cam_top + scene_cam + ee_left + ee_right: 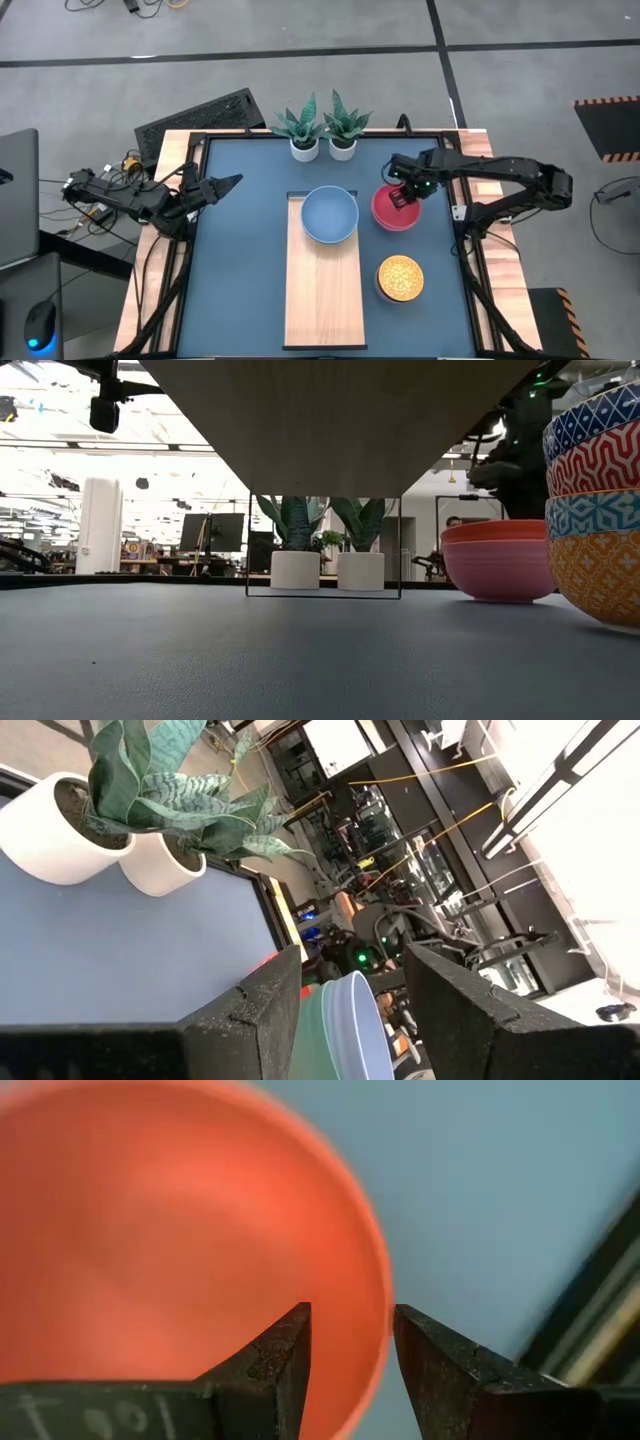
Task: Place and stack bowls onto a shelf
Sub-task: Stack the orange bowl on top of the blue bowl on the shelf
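On the dark blue tabletop (240,260), the right pincer (403,197) straddles the pink bowl (390,213) rim.

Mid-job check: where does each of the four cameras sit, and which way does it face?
High: overhead, looking down; both arms, shelf, blue bowl.
Low: tabletop level, facing the plant pots; pink bowl.
Left wrist: past the left gripper, open, at the table's edge.
Right wrist: right gripper open astride the pink bowl's rim.
Shared: pots, pink bowl.

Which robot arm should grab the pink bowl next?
The right one, probably. Its hand is over the pink bowl, open, fingers either side of the rim in its wrist view. The left hand waits at the table's far left edge, away from it.
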`<state>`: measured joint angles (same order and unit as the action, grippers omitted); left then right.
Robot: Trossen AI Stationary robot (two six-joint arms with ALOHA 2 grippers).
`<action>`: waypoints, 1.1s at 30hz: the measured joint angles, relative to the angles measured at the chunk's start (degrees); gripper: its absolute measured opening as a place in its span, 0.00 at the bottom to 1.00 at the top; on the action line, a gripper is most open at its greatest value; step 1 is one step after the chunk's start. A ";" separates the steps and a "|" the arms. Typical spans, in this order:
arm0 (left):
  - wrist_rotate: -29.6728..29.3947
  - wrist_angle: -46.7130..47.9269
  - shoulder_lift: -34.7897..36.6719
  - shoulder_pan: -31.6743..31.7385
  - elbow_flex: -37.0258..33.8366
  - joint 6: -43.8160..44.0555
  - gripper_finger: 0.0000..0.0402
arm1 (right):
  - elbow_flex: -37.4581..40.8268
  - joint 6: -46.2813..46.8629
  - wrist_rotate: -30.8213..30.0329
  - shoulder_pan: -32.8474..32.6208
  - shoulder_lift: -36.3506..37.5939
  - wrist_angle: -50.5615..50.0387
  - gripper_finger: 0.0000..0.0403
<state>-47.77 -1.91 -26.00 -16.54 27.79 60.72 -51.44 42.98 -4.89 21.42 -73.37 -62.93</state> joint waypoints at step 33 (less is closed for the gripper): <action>-2.58 -0.05 0.00 0.01 0.00 -0.01 0.41 | 1.86 -4.57 3.44 3.49 -0.04 2.59 0.07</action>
<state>-50.35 -1.96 -26.00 -16.53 27.79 60.71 -49.58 38.41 -1.44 24.91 -73.41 -60.34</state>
